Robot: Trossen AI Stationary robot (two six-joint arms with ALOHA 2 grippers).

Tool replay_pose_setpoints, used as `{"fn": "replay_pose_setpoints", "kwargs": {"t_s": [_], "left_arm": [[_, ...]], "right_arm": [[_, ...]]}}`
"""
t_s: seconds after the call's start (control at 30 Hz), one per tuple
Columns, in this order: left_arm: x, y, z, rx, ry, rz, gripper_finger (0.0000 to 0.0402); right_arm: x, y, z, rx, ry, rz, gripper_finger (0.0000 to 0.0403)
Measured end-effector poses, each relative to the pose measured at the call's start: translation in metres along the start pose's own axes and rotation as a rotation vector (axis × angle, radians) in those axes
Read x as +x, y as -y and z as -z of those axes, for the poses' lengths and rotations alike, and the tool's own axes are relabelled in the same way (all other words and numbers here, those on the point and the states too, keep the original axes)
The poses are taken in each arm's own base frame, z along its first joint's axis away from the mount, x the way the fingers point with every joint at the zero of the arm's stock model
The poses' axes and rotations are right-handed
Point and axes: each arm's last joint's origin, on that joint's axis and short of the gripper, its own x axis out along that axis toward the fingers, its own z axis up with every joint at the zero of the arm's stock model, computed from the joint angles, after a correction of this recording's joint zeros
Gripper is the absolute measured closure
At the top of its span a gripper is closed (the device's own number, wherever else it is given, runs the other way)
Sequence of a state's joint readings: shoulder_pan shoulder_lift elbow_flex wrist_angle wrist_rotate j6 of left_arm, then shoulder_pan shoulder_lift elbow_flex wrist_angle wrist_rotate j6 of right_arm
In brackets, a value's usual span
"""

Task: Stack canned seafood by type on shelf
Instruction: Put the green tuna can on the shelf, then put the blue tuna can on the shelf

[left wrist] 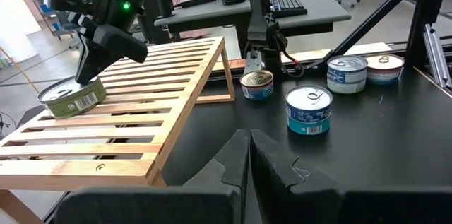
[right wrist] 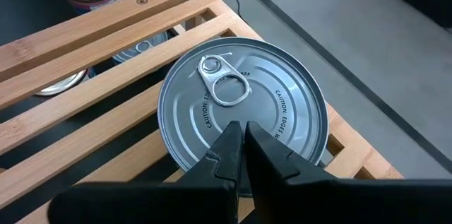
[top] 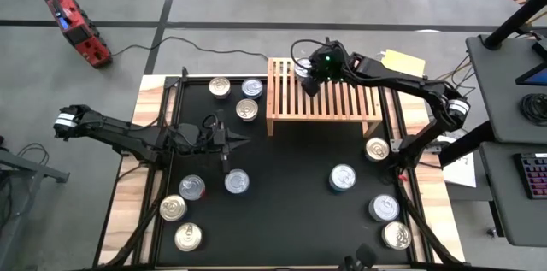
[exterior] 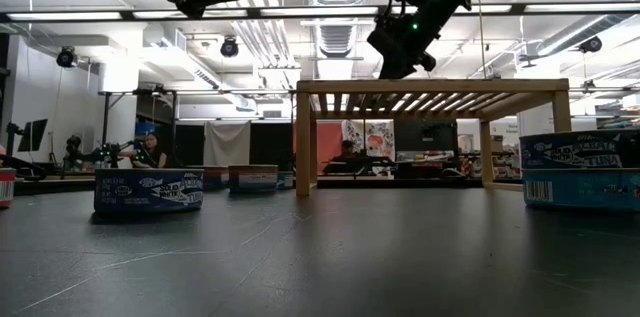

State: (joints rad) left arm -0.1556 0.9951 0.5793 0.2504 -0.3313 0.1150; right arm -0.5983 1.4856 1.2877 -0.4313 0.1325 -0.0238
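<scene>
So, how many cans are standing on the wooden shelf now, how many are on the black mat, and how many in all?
On the shelf: 1 can
On the black mat: 13 cans
Total: 14 cans

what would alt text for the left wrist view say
The right gripper, fingers shut, touches a green-labelled can that sits on a corner of the slatted wooden shelf. Six more cans stand on the black mat beyond it, and the left gripper's shut fingers fill the foreground.
</scene>
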Motion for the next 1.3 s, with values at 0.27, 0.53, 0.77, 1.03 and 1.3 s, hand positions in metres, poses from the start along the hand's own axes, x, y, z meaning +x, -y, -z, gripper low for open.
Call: {"fn": "replay_pose_setpoints", "kwargs": {"t_s": [0.27,0.53,0.77,1.03,1.3], "left_arm": [[0.0,0.0,0.0,-0.016,-0.001,0.0,0.04],[0.0,0.0,0.001,-0.03,-0.005,0.001,0.04],[0.0,0.001,0.005,-0.116,-0.048,0.005,0.04],[-0.005,0.016,0.007,-0.204,-0.08,0.118,0.04],[-0.013,0.037,0.017,-0.296,-0.198,0.149,0.04]], "right_arm": [[-0.015,0.0,-0.006,-0.006,0.033,-0.006,0.039],[-0.048,-0.014,-0.012,-0.018,0.096,-0.055,0.039],[-0.082,-0.06,-0.001,-0.117,0.131,-0.195,0.039],[-0.116,-0.102,0.032,-0.159,0.194,-0.364,0.039],[-0.13,-0.13,0.077,-0.122,0.184,-0.515,0.039]]}}
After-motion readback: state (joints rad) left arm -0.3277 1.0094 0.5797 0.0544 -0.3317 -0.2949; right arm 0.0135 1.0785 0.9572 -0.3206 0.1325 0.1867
